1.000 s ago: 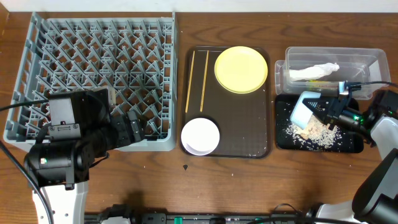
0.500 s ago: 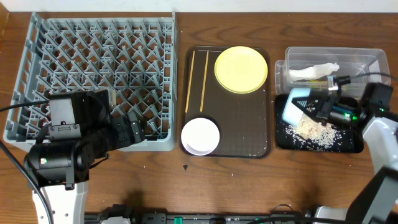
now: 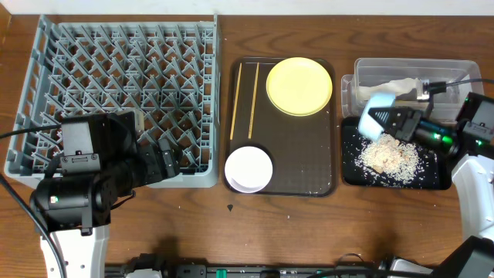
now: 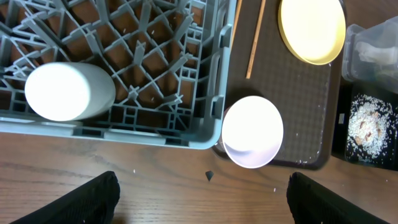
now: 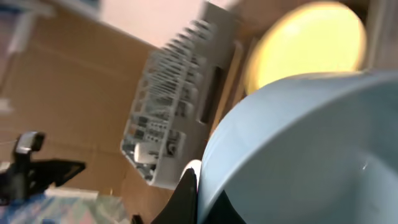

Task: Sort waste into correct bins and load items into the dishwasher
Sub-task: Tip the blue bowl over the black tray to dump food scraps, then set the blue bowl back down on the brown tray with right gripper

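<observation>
A small white cup (image 4: pixel 68 90) is seen lying in the near-left part of the grey dish rack (image 4: pixel 112 134). Just right of the rack, a dark brown tray (image 4: pixel 286 87) is set on the wooden table (image 4: pixel 155 180). A white bowl (image 4: pixel 252 130) is placed at its near-left corner, a yellow plate (image 4: pixel 311 28) at its far end, and wooden chopsticks (image 4: pixel 255 40) along its left side. Beige crumbs (image 4: pixel 367 124) are scattered in a black tray (image 4: pixel 343 134) at the right edge, with a clear tub (image 4: pixel 370 50) beyond it. The left gripper (image 4: pixel 202 183) is held with its fingers (image 4: pixel 93 199) spread wide
</observation>
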